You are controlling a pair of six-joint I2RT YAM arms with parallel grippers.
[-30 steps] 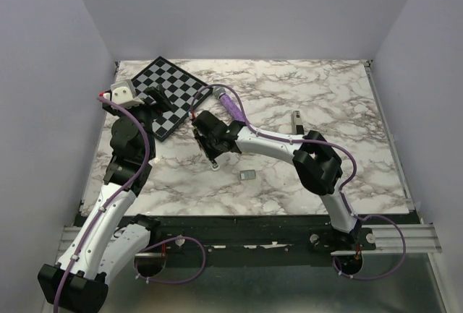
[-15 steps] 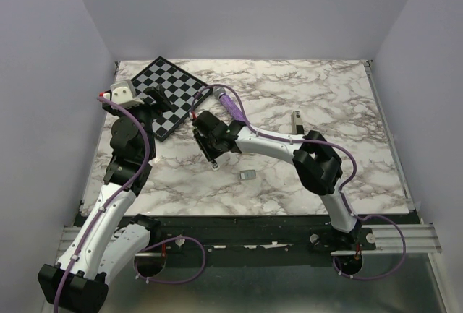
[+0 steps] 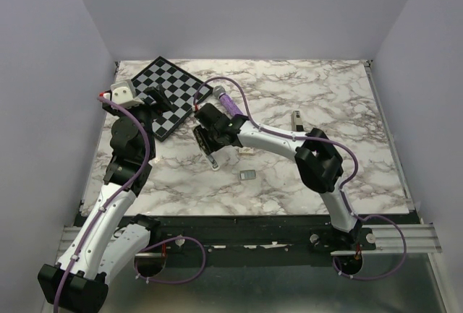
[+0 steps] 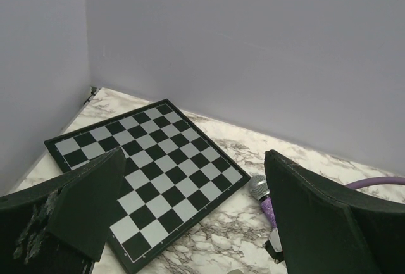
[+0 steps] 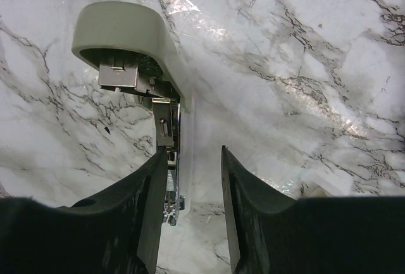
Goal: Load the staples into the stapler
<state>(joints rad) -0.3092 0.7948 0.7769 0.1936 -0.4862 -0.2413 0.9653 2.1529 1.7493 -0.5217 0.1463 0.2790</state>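
The stapler (image 5: 130, 43) lies swung open on the marble, its cream lid at the far end and its metal rail (image 5: 168, 166) running toward me. My right gripper (image 5: 194, 154) is open just above it, with the rail against the inside of the left finger (image 5: 149, 217) and bare marble between the jaws. In the top view the right gripper (image 3: 207, 144) is over the stapler (image 3: 212, 160). The staples (image 3: 247, 175), a small grey block, lie apart on the table to the right. My left gripper (image 4: 193, 160) is open and empty, raised over the chessboard (image 4: 145, 173).
A small cream box (image 3: 247, 152) lies by the right forearm and shows in the right wrist view (image 5: 319, 188). A purple microphone (image 3: 226, 100) lies beside the chessboard (image 3: 163, 92). A dark stapler-like object (image 3: 296, 120) sits to the right.
My right gripper has pulled back a little toward the far side, uncovering the cream box. The stapler, the staples and the left arm have stayed put.
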